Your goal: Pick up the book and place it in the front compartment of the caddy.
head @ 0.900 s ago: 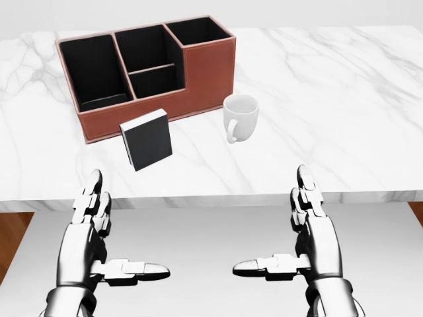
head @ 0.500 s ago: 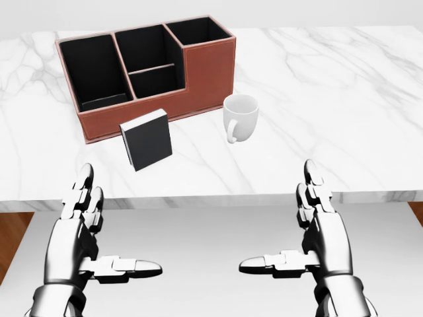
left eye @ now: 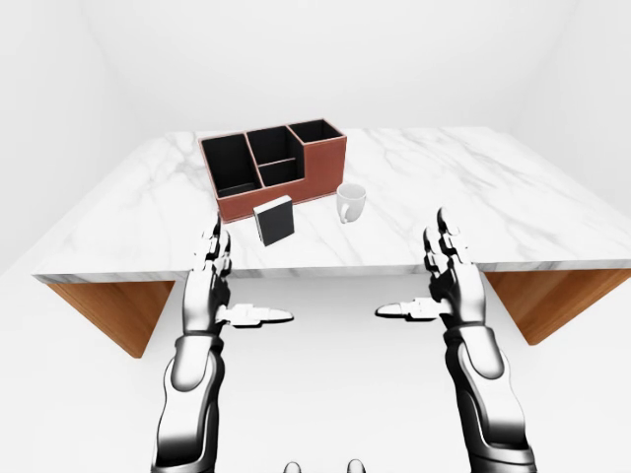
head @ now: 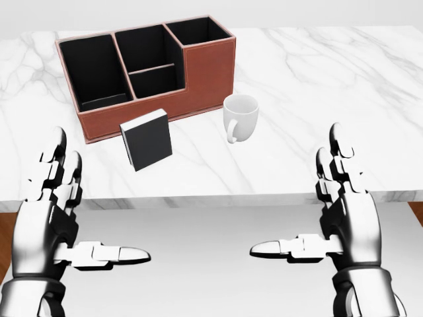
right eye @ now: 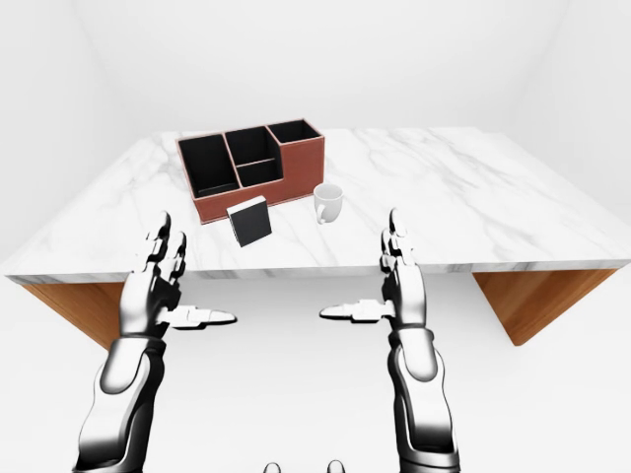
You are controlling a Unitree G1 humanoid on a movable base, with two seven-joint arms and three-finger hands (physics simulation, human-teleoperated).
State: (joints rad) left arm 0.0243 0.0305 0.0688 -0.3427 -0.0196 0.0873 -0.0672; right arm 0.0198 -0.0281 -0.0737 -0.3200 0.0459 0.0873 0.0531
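On the white marble-patterned tabletop (head: pixel 330 86), the small black book with a white page edge (head: pixel 146 139) stands upright, leaning a little, just beside the low wall of the reddish-brown leather caddy with black-lined compartments (head: pixel 205 69) and near a white ceramic mug (head: pixel 240 116) on its right in the head view. Standing on edge like that, it likely offers both covers to a side grasp. Neither hand touches it: the silver left hand (head: pixel 49 218) and silver right hand (head: pixel 347 218) hover below the table's near edge, fingers spread upward and thumbs pointing inward, empty, apparently poised to reach. A thin dark thing may lie in the caddy's leftmost compartment, though it is too dim to tell. Beneath the slab, wooden supports (left eye: pixel 104 305) angle inward. Around it, the room is plain white walls and floor, bare.
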